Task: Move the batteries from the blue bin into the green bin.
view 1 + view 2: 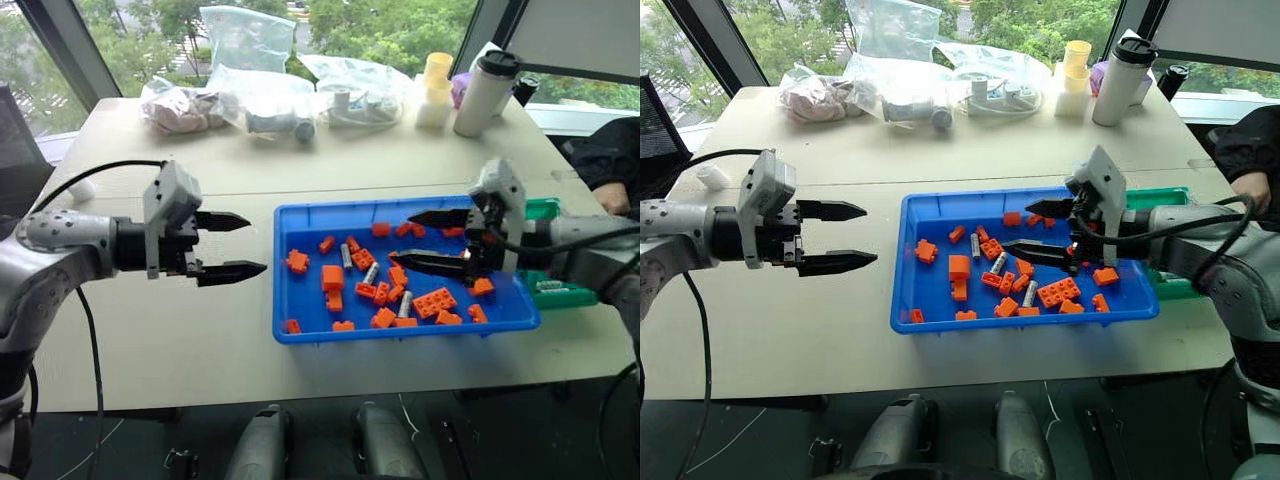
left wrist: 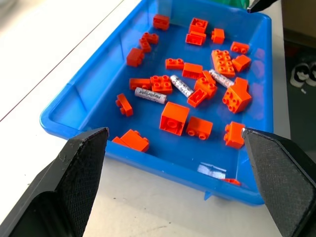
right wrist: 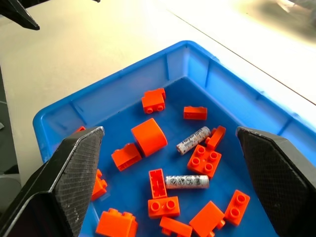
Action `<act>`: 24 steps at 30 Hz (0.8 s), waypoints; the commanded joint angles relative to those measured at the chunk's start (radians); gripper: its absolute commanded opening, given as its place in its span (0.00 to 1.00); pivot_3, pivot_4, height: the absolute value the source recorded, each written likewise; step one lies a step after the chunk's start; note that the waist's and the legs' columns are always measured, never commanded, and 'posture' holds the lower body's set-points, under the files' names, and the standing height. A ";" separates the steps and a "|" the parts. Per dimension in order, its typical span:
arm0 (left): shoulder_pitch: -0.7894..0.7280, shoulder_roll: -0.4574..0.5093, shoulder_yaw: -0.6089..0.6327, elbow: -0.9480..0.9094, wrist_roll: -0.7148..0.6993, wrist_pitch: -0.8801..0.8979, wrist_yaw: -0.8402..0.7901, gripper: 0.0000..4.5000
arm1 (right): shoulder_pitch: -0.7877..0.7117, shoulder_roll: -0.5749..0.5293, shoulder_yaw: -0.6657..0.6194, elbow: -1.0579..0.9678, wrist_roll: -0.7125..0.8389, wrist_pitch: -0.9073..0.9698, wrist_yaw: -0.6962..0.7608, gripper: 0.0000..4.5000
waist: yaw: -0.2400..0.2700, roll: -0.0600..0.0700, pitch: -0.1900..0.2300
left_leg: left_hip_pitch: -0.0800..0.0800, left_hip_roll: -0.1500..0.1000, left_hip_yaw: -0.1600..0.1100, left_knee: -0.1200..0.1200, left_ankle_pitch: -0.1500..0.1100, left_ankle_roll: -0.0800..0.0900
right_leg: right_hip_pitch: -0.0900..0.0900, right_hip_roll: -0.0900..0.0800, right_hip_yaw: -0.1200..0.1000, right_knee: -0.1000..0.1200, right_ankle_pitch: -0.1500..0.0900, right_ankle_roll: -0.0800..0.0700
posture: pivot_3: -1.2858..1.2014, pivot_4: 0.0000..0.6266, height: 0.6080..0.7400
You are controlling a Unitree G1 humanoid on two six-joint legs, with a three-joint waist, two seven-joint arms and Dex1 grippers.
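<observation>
table [image 1: 200, 330]: pale top, holds both bins; bags, cups, a flask along far edge
blue bin [image 1: 300, 335]: big shallow tray w/ raised rim, mid-table; holds orange bricks [image 1: 434, 302] scattered + batteries mixed in
green bin [image 1: 545, 210]: small deep box, just beside blue bin's right end, partly hidden by R arm; one battery [image 1: 549, 286] seems to lie in it
L gripper [image 1: 232, 246]: over bare table just left of blue bin, fingers spread wide, nothing held
R gripper [image 1: 432, 241]: above blue bin's right half, fingers wide apart, empty
batteries [image 2: 150, 95]: short silver-grey cylinders w/ print, lying flat among bricks in blue bin, mostly mid-tray
</observation>
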State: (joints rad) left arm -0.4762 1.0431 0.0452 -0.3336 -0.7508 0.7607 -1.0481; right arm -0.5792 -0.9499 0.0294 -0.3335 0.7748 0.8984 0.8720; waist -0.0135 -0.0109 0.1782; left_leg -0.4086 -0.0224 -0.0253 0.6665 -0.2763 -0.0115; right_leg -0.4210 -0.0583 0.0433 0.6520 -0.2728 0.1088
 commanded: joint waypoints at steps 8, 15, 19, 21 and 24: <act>0.004 0.044 -0.077 -0.032 0.175 -0.120 -0.123 1.00 | -0.316 0.258 0.380 0.566 -0.464 -0.459 0.334 0.99 | -0.006 0.000 0.000 | -0.001 0.000 0.002 0.000 0.000 0.000 | -0.004 0.000 0.001 0.002 0.000 0.000 | 0.52 0.24 1.00; 0.021 -0.002 -0.052 -0.064 0.161 -0.088 -0.075 1.00 | -0.408 0.349 0.428 0.803 -0.606 -0.637 0.484 0.99 | -0.002 0.000 0.001 | -0.001 0.000 0.001 0.000 0.000 0.000 | -0.004 -0.001 0.001 0.003 0.000 0.000 | 0.52 0.24 1.00; 0.032 -0.025 -0.037 -0.085 0.151 -0.065 -0.042 1.00 | -0.437 0.383 0.430 0.887 -0.670 -0.707 0.521 0.99 | -0.005 0.000 0.001 | -0.001 0.000 0.001 0.000 0.000 0.000 | -0.005 -0.001 0.001 0.004 0.000 0.000 | 0.52 0.24 1.00; 0.040 -0.033 -0.033 -0.097 0.149 -0.056 -0.030 1.00 | -0.455 0.405 0.421 0.938 -0.693 -0.732 0.525 0.99 | -0.008 0.000 0.001 | -0.001 0.000 0.001 0.000 0.000 0.000 | -0.005 -0.001 0.001 0.005 0.000 0.000 | 0.52 0.24 1.00; 0.052 -0.039 -0.031 -0.111 0.145 -0.047 -0.016 1.00 | -0.482 0.443 0.411 1.014 -0.723 -0.769 0.524 0.99 | -0.008 0.000 0.001 | -0.001 0.000 0.001 0.000 0.000 -0.001 | -0.006 -0.001 0.001 0.006 0.000 0.000 | 0.52 0.24 1.00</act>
State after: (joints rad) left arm -0.4290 1.0045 -0.0165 -0.4173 -0.5989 0.7115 -1.0746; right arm -1.0264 -0.5246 0.4643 0.6534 0.0679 0.1622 1.3920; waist -0.0216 -0.0113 0.1788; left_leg -0.4095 -0.0226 -0.0239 0.6668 -0.2760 -0.0122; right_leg -0.4266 -0.0595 0.0440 0.6579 -0.2727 0.1088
